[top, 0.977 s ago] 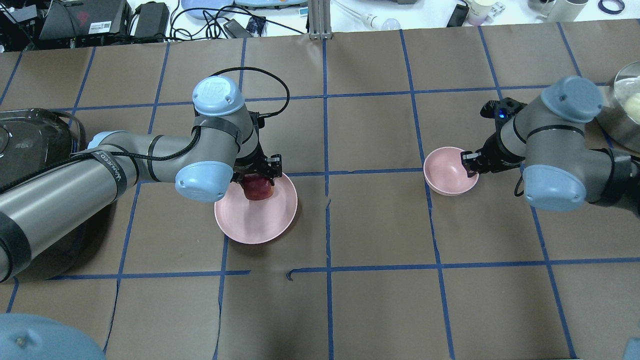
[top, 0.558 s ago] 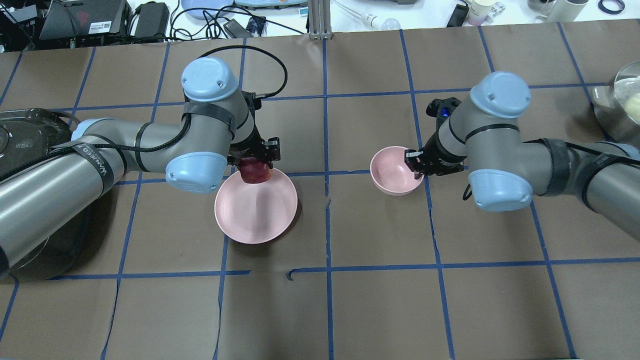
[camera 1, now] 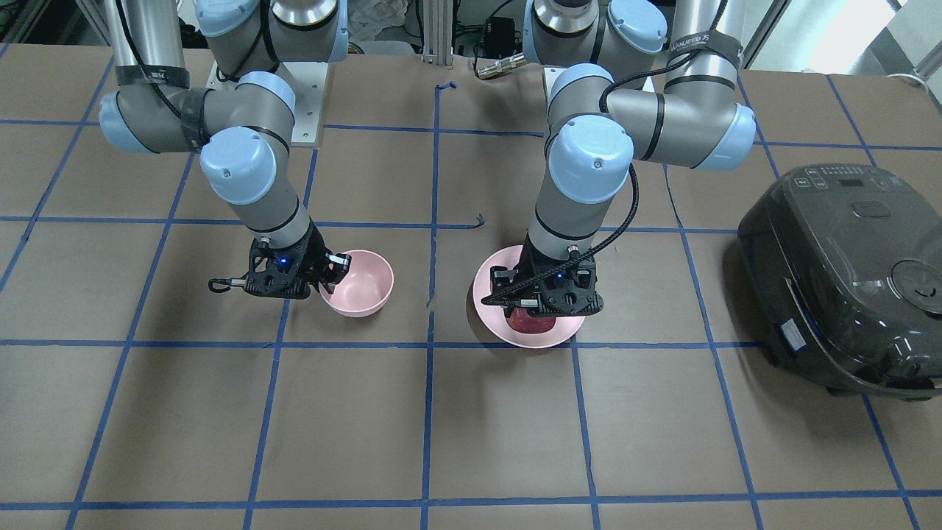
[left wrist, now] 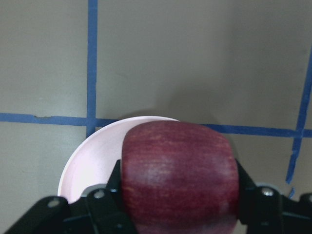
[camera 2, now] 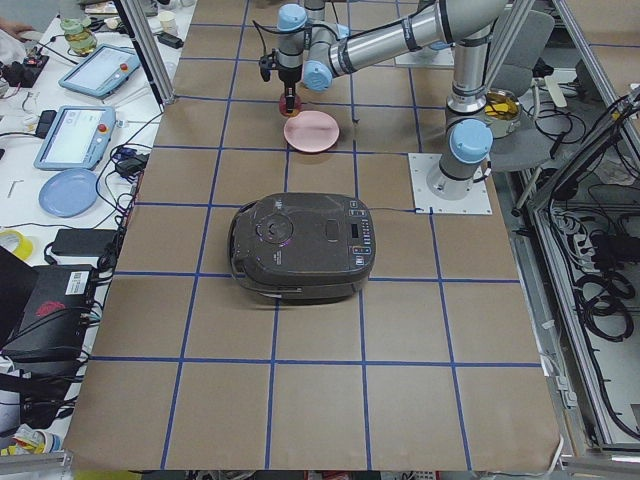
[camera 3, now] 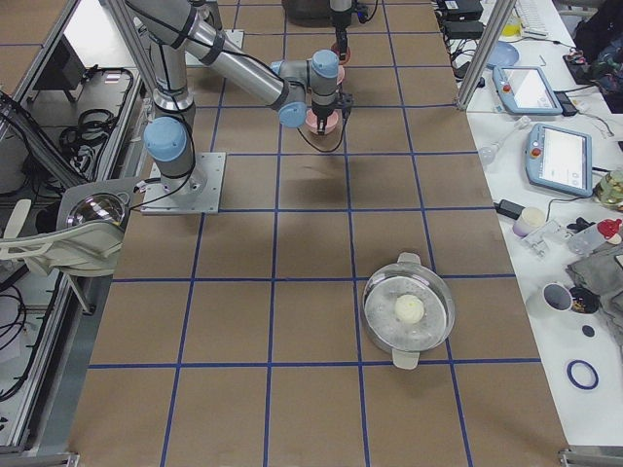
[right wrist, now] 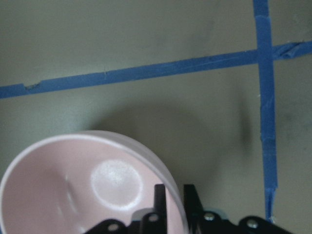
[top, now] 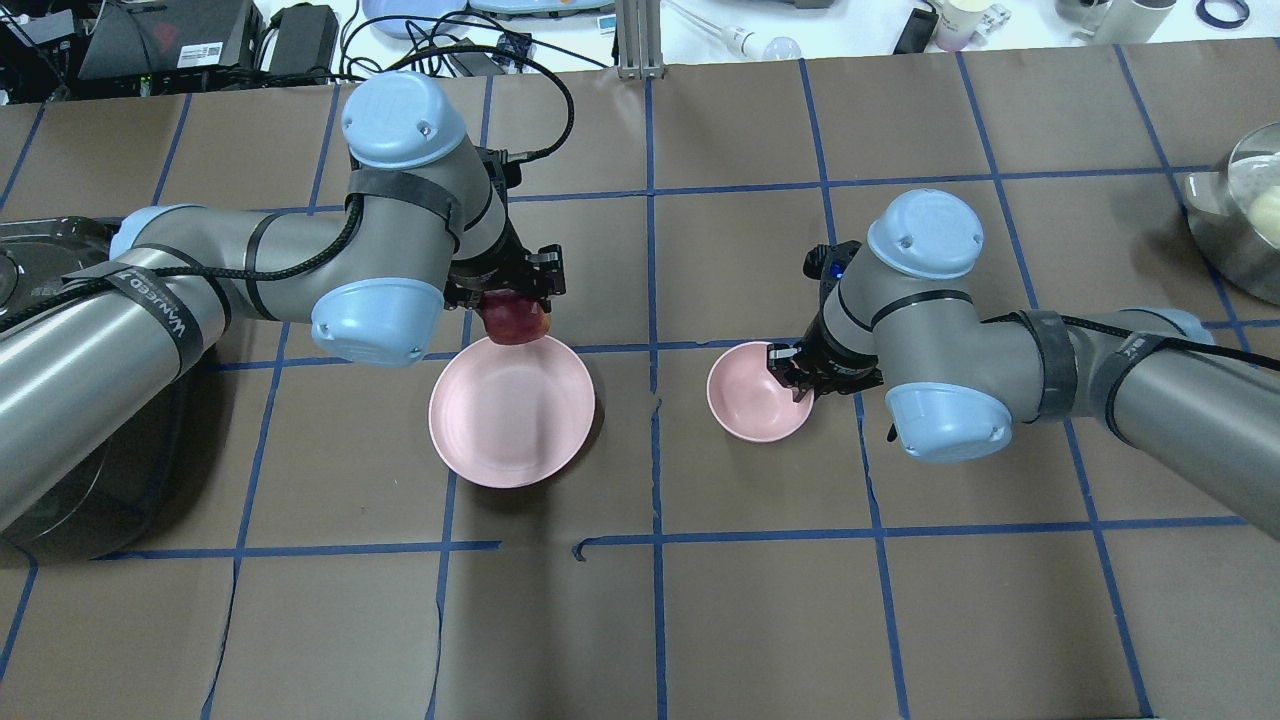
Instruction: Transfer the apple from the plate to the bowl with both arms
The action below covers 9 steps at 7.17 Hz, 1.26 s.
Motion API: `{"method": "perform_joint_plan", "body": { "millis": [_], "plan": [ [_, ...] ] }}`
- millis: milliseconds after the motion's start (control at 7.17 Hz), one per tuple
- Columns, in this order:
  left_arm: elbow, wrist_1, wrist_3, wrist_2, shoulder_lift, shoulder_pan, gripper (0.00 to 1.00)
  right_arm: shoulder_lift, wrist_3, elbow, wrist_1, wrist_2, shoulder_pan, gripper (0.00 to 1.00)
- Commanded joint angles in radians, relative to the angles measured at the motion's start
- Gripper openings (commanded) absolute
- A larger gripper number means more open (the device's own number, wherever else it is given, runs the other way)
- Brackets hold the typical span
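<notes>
1 plate (top: 510, 425) rests on brown, blue-taped table (top: 1000, 620).

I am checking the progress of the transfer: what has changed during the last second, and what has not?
The left gripper, shut on the apple, has raised it above the plate. The right gripper, its fingers on the rim of the bowl, has brought the bowl toward the plate. The plate stayed put.

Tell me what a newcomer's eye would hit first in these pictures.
The dark red apple, clamped in the left pincer above the far rim of the pink plate. Next, the right pincer pinching the rim of the small pink bowl beside that plate. A big dark rice cooker sits off to the robot's left.
</notes>
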Motion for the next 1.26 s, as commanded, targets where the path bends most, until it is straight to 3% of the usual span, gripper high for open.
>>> {"method": "perform_joint_plan", "body": {
  "millis": [0,140,279,558,698,837,1116],
  "plan": [
    [0.005,0.006,-0.050,-0.049,-0.004,-0.004,0.23,-0.009,0.001,-0.066,0.015,-0.030,-0.001,1.00],
    [0.032,0.007,-0.062,-0.088,-0.023,-0.010,0.19,-0.049,0.001,-0.125,0.101,-0.111,-0.002,1.00],
    [0.046,0.010,-0.094,-0.091,-0.029,-0.043,0.19,-0.128,0.001,-0.205,0.261,-0.126,-0.004,1.00],
    [0.069,0.008,-0.278,-0.094,-0.037,-0.126,0.18,-0.214,0.007,-0.462,0.666,-0.152,-0.002,1.00],
    [0.069,0.014,-0.350,-0.123,-0.047,-0.163,0.17,-0.221,0.009,-0.597,0.806,-0.156,-0.001,1.00],
    [0.069,0.037,-0.430,-0.148,-0.069,-0.209,0.16,-0.221,0.001,-0.653,0.828,-0.143,0.001,1.00],
    [0.080,0.159,-0.577,-0.148,-0.116,-0.315,0.16,-0.209,0.004,-0.663,0.816,-0.138,0.001,1.00]
  ]
}}
